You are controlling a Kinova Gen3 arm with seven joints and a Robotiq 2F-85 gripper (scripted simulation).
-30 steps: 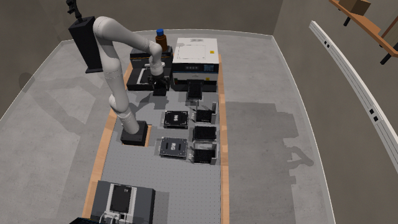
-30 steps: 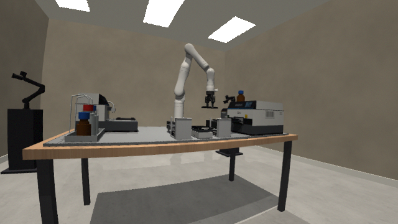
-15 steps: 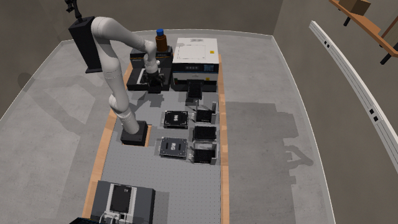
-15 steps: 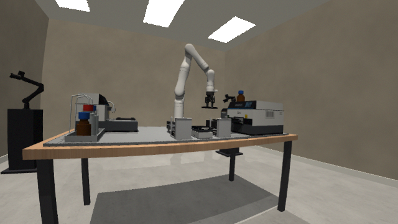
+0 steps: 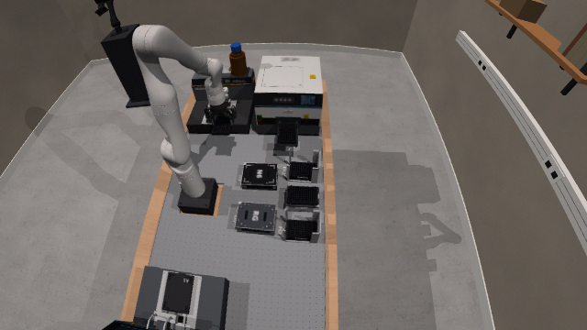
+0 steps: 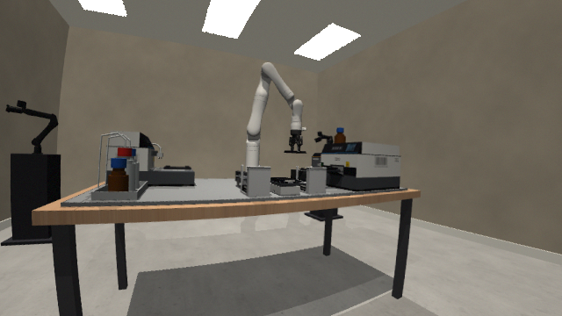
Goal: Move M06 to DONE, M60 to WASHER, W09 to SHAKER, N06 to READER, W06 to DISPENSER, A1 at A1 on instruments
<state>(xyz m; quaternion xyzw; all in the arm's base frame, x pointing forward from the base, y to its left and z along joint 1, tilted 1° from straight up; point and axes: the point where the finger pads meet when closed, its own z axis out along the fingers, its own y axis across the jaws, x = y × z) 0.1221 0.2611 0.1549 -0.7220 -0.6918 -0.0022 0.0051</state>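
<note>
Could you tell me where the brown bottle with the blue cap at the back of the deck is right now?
In the top view, the brown bottle stands at the far end, atop the dark instrument, just left of the white reader.

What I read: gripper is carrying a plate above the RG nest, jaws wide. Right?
Not the RG nest. The top view shows the gripper, jaws wide on the plate, above the instrument with the brown bottle.
</note>
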